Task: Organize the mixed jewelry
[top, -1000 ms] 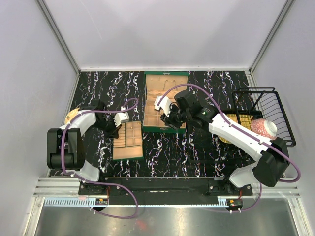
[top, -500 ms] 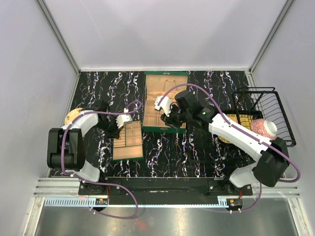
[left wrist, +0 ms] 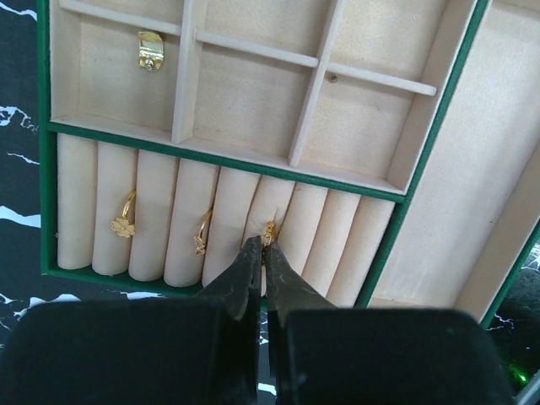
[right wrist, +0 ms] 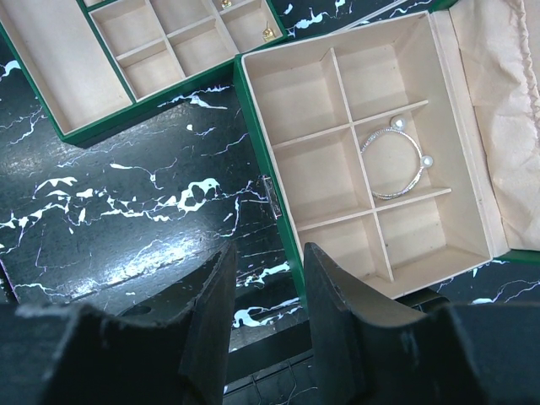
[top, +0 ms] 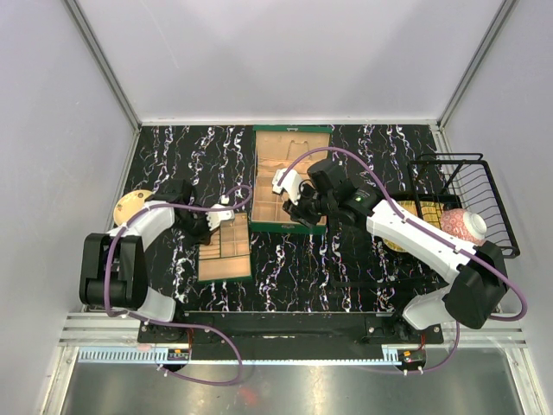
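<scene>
Left wrist view: the left pincer [left wrist: 263, 246] is squeezed fully shut, tips down in a groove of the ring rolls [left wrist: 160, 219]. A small gold ring [left wrist: 271, 231] sits right at those tips, touching them. Nipped or only nudged? Can't tell from here. A gold flower piece [left wrist: 124, 224] and a slim gold piece [left wrist: 202, 240] stand in grooves to the tips' left, and a broad gold ring [left wrist: 150, 49] lies in a compartment beyond and left.

On the right wrist view, the right pincer [right wrist: 268, 253] hangs half open with nothing in it, just short of the green jewelry box [right wrist: 255, 126]. The pearl-tipped bracelet [right wrist: 395, 159] lies in a compartment beyond it, to the right.

The danger, I'd say: draw back with that ring half seated and it pops out of its groove, or the closed tips drag sideways and unseat a neighbour.

Against a second ago, from the top, the left arm has shifted a little at the elbow, baring more of the woven mat [top: 128, 206]. The right arm has hardly budged.
</scene>
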Controlling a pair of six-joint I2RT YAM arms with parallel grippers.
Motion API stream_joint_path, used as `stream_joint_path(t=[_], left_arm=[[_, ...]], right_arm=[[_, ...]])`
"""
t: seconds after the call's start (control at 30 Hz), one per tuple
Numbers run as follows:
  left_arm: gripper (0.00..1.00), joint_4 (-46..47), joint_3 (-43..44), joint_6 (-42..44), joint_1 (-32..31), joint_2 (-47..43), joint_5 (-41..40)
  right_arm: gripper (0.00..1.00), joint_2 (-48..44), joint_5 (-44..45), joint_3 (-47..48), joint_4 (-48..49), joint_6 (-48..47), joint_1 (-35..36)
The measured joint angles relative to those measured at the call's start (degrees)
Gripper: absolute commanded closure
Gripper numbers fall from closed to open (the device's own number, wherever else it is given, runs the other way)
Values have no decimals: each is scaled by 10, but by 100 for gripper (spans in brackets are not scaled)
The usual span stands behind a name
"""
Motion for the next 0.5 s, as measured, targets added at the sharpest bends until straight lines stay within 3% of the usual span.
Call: stream_joint_path(t=[0.5], left_arm=[[96, 51, -41, -15, -26, -31, -39]], right_arm=[[56, 0, 0, -2, 4, 0, 0]])
